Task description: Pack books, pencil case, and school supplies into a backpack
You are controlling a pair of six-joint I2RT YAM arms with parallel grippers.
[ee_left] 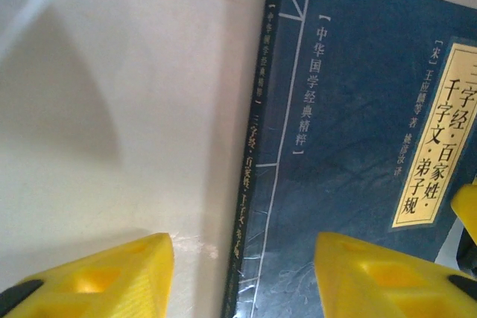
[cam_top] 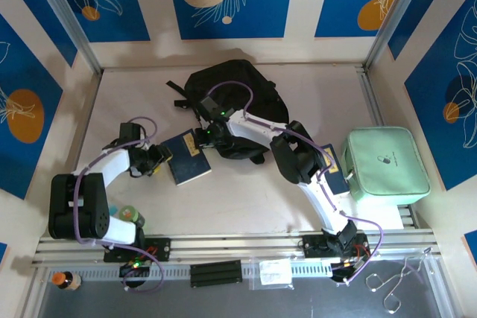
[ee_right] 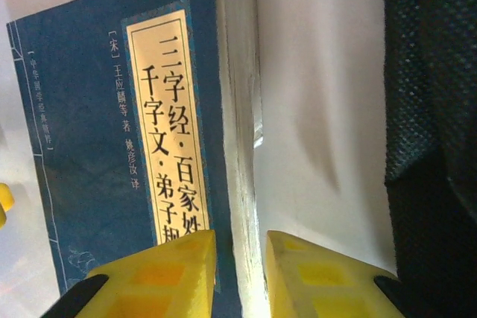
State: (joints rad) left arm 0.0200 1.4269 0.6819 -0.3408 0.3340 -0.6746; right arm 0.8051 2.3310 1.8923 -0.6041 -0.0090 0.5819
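A thin navy book (cam_top: 188, 160) with a yellow title panel lies flat on the table, just in front of the black backpack (cam_top: 238, 87). My left gripper (cam_top: 158, 160) is at its left edge. In the left wrist view that gripper (ee_left: 242, 273) stands open astride the spine of the book (ee_left: 358, 109), one finger over the table and one over the cover. My right gripper (cam_top: 203, 138) is at the book's far right edge. There it (ee_right: 242, 273) stands open over the page edge of the book (ee_right: 89, 124), with the backpack (ee_right: 432, 109) just to the right.
A mint green box (cam_top: 384, 161) sits at the right, and a second dark book (cam_top: 335, 173) lies partly under the right arm beside it. An orange-capped bottle (cam_top: 67, 279), a small clear bag (cam_top: 272, 273) and metal clips (cam_top: 395, 284) lie along the near rail.
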